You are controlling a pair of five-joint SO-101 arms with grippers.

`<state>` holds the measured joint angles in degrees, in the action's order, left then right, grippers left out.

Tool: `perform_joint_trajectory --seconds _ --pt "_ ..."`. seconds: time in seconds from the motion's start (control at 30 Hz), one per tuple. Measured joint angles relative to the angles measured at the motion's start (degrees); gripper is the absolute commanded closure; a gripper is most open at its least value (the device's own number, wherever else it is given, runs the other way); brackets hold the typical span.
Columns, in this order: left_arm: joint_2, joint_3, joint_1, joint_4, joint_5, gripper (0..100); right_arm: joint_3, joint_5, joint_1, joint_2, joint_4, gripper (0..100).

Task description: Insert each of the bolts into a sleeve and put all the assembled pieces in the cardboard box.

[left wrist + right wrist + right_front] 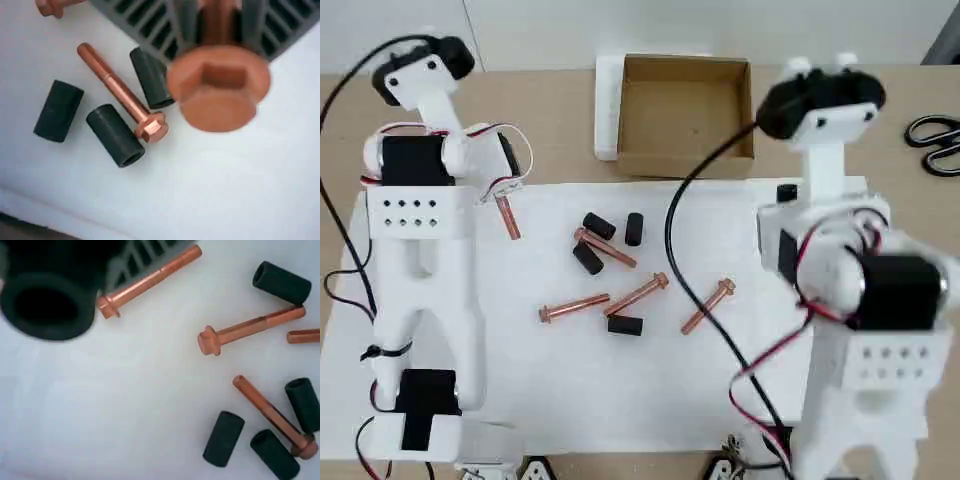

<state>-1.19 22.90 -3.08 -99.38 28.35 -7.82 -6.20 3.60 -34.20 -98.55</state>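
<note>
High view: cardboard box point(685, 166) top centre, scissors point(935, 140) upper right, loose bolts point(636, 295) and spare sleeves point(588, 258) mid-frame. Left wrist view: left gripper point(218, 22) clamped on a bolt point(218, 87), its head blocking the upper right. Right wrist view: right gripper point(80, 262) closed round a sleeve point(47, 305), upper left.

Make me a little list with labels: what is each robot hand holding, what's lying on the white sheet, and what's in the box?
left gripper: shut on a copper bolt
right gripper: shut on a black sleeve
white sheet: four loose bolts and four loose sleeves, none joined
cardboard box: nothing inside yet
off the sheet: scissors
</note>
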Motion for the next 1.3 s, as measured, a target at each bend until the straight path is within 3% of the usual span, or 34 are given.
perform_joint_trajectory --seconds 0.27,0.5,0.83,1.13,1.3 --pt "0.0 5.0 0.8 0.0 0.0 100 10.2 0.0 0.1 -16.4 -0.1 99.5" --pt "0.0 8.5 8.1 0.0 0.0 100 24.0 0.0 0.0 -25.7 4.9 99.5" --pt "0.0 15.0 14.6 0.0 0.0 100 42.2 0.2 0.1 -44.1 25.6 99.5" --pt "0.0 15.7 17.1 0.0 0.0 100 67.3 8.0 0.1 -67.1 41.0 99.5" --pt "0.0 15.7 17.5 0.0 0.0 100 73.8 8.4 -0.1 -68.1 45.1 99.5"
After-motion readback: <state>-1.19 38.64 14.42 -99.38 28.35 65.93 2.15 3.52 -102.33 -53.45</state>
